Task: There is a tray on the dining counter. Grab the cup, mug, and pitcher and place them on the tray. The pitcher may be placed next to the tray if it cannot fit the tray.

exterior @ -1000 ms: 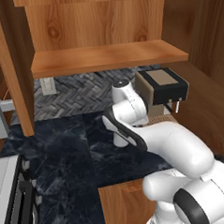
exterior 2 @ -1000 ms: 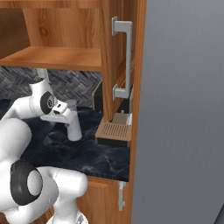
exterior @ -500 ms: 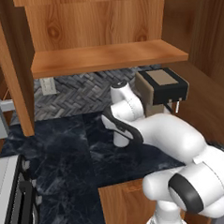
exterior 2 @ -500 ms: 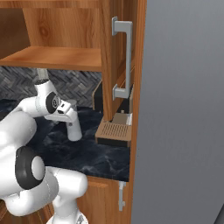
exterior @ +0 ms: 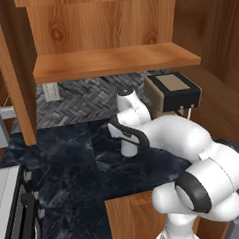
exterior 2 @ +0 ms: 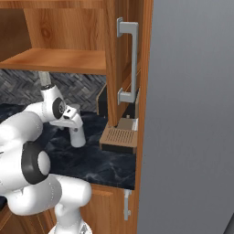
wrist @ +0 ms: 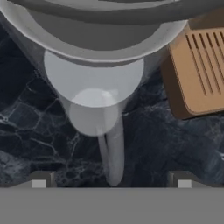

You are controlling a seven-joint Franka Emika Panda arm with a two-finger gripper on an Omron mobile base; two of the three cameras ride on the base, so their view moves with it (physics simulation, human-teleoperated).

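The pitcher (wrist: 94, 83) is pale grey and translucent and stands upright on the black marble counter (exterior: 69, 164). In the hand view I look down into its rim, and its handle (wrist: 111, 153) runs toward the bottom edge. My gripper (wrist: 111, 181) hangs open just above it, one finger tip on either side of the handle, touching nothing. The left base view has the pitcher (exterior: 128, 147) under my hand, with the gripper (exterior: 126, 133) at its top. From the right base view, the pitcher (exterior 2: 77, 137) stands below the gripper (exterior 2: 73, 124).
A dark coffee machine (exterior: 172, 90) with a wooden drip tray (exterior 2: 119, 137) stands close to the pitcher's right. A wooden shelf (exterior: 113, 62) hangs low overhead. A cabinet door with a metal handle (exterior 2: 130, 59) closes off the right. A stove edge (exterior: 12, 213) is at the lower left.
My elbow and forearm have swung outward, and the hand has edged a little closer over the pitcher. The pitcher has not moved and the jaws have stayed open.
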